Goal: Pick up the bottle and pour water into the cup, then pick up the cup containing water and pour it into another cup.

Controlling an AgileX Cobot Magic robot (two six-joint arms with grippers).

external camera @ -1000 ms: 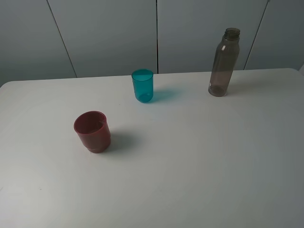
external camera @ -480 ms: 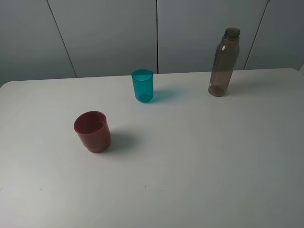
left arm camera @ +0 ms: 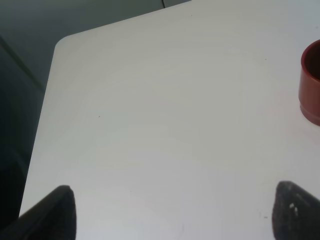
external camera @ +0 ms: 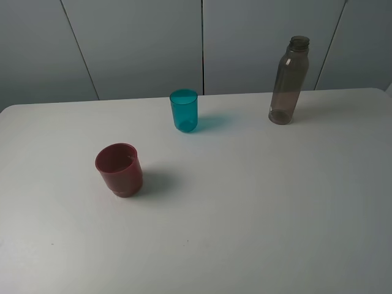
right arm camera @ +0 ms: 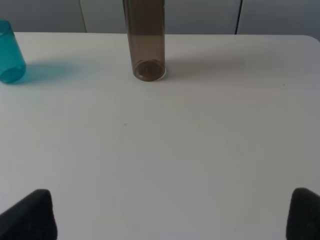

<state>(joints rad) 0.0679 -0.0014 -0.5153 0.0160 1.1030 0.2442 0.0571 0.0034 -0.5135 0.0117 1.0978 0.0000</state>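
The smoky grey-brown bottle (external camera: 289,81) stands upright at the back right of the white table (external camera: 257,202); its lower part shows in the right wrist view (right arm camera: 145,42). The teal cup (external camera: 184,110) stands at the back middle and shows at the edge of the right wrist view (right arm camera: 9,52). The dark red cup (external camera: 119,169) stands front left and shows at the edge of the left wrist view (left arm camera: 311,82). My left gripper (left arm camera: 172,212) and my right gripper (right arm camera: 170,215) are open and empty, far from all three. Neither arm shows in the exterior view.
Grey wall panels (external camera: 141,43) stand behind the table. The table's rounded corner (left arm camera: 62,42) and its side edge show in the left wrist view, with a dark drop beyond.
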